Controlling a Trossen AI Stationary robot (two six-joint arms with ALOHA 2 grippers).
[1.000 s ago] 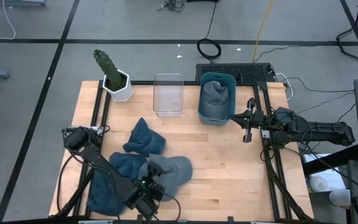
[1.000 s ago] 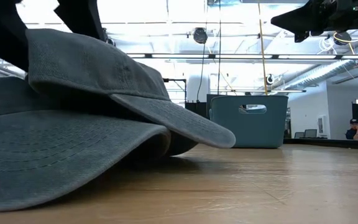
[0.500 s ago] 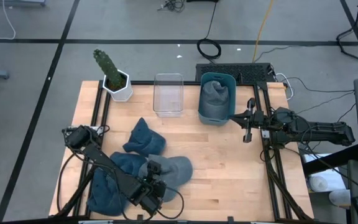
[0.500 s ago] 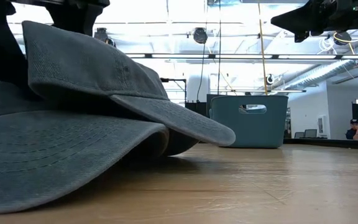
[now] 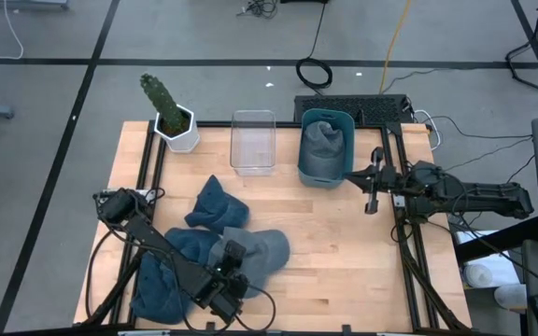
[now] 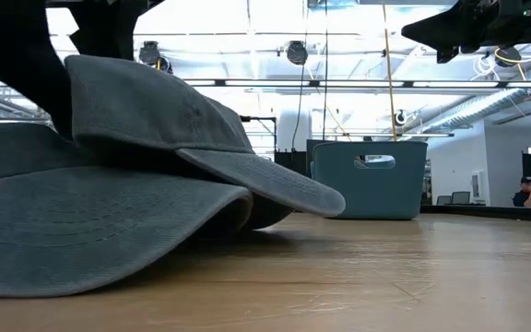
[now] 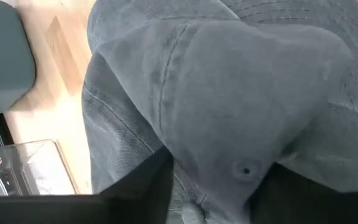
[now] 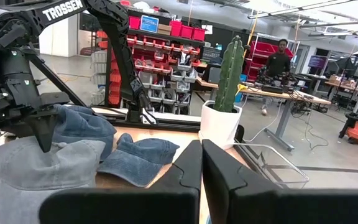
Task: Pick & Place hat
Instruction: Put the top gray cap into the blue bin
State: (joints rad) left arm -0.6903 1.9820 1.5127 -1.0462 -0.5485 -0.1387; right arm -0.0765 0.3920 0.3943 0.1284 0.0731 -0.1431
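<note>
A grey hat (image 5: 265,250) lies near the table's near edge, its crown partly on a dark blue hat (image 5: 166,275) and its brim (image 6: 265,180) sticking out above the wood. My left gripper (image 5: 230,269) stands over the back of its crown, closing on it. Another blue hat (image 5: 218,210) lies farther in. A teal bin (image 5: 304,166) at the far side holds a grey hat (image 5: 325,140). My right gripper (image 5: 373,198) hovers shut beside the bin, above the table's right part, touching nothing. My left gripper is closing on a raised fold of the grey hat's crown (image 7: 229,155), near an eyelet (image 7: 246,169), between its two fingers (image 7: 138,190). It comes from above, slanting in from the near side. The hat stays down on the dark blue hat and the table.
A clear plastic box (image 5: 253,142) and a potted cactus (image 5: 171,117) stand along the far edge, left of the bin. Bare wood lies between the hats and the bin. People (image 8: 278,62) are in the room beyond.
My left gripper has partly closed on the grey hat's crown. The back of the crown has been pushed in and bunched up; the brim has barely shifted. The right arm has kept still.
</note>
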